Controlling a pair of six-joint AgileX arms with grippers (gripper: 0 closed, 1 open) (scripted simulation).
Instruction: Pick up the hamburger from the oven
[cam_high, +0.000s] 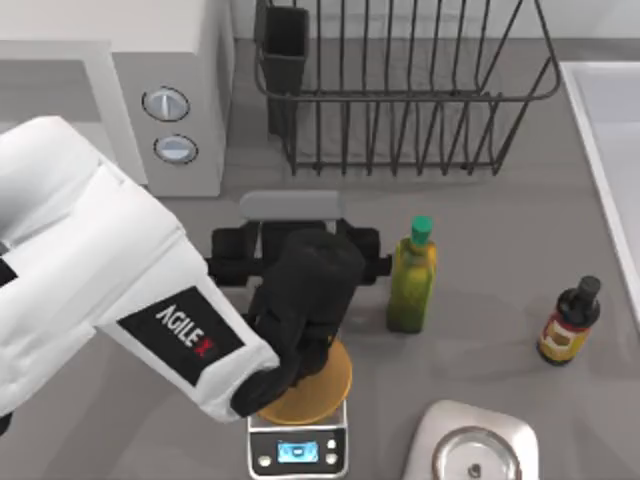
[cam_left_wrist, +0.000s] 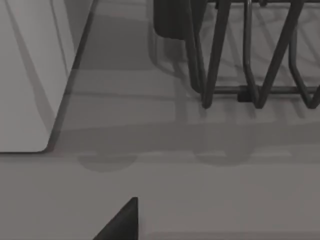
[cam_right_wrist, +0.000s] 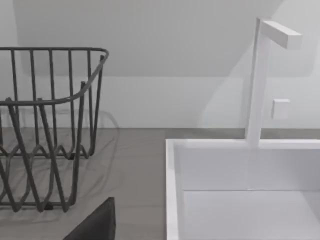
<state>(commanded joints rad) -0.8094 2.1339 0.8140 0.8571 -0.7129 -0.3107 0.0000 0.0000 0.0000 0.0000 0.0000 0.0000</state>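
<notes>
The oven (cam_high: 170, 100) is a pale box with two round knobs at the table's back left; the left wrist view catches its side wall (cam_left_wrist: 25, 75). The hamburger is out of view. My left arm reaches in from the left. Its black gripper (cam_high: 297, 250) hangs over the middle of the table, in front of the oven's right corner and above the back of the scale. A dark tip of that gripper (cam_left_wrist: 120, 225) pokes into the left wrist view. A dark tip of my right gripper (cam_right_wrist: 95, 222) appears in the right wrist view, near the rack and sink.
A black wire rack (cam_high: 400, 100) stands at the back. A digital scale (cam_high: 297, 450) with an orange disc (cam_high: 315, 385) sits under my left arm. A green-capped oil bottle (cam_high: 412, 280), a small dark bottle (cam_high: 570, 322), a round metal object (cam_high: 470, 450) and a white sink (cam_high: 610, 130) stand to the right.
</notes>
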